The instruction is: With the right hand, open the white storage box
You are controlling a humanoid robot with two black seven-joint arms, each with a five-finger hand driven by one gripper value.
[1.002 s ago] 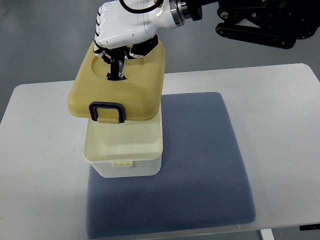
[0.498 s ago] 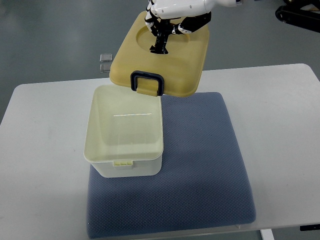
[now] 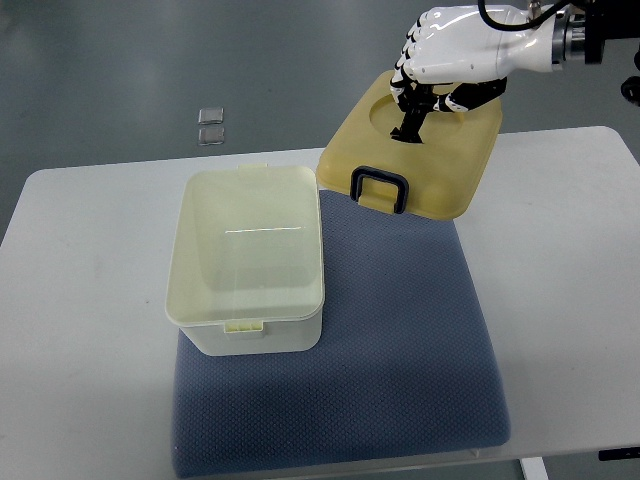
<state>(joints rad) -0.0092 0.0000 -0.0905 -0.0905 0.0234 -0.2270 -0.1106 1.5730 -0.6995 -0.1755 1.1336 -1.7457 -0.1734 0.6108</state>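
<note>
Right hand (image 3: 440, 62) grips tan lid (image 3: 415, 150), held tilted in air right of open box (image 3: 248, 260). Box on blue mat (image 3: 400, 340), on white surface (image 3: 80, 300).

Bench (image 3: 90, 300) carries a mat (image 3: 400, 330), mat at centre-right. Storage box (image 3: 248, 262) sits open on the mat's 9 o'clock side, partly overhanging onto the bench. Lid (image 3: 420, 160) is off the box, at the box's 2 o'clock, over the mat's 12 o'clock edge, tilted. Right robot hand (image 3: 430, 70) on the lid's far part. Two small items (image 3: 210, 124) on the floor at the box's 12 o'clock.
</note>
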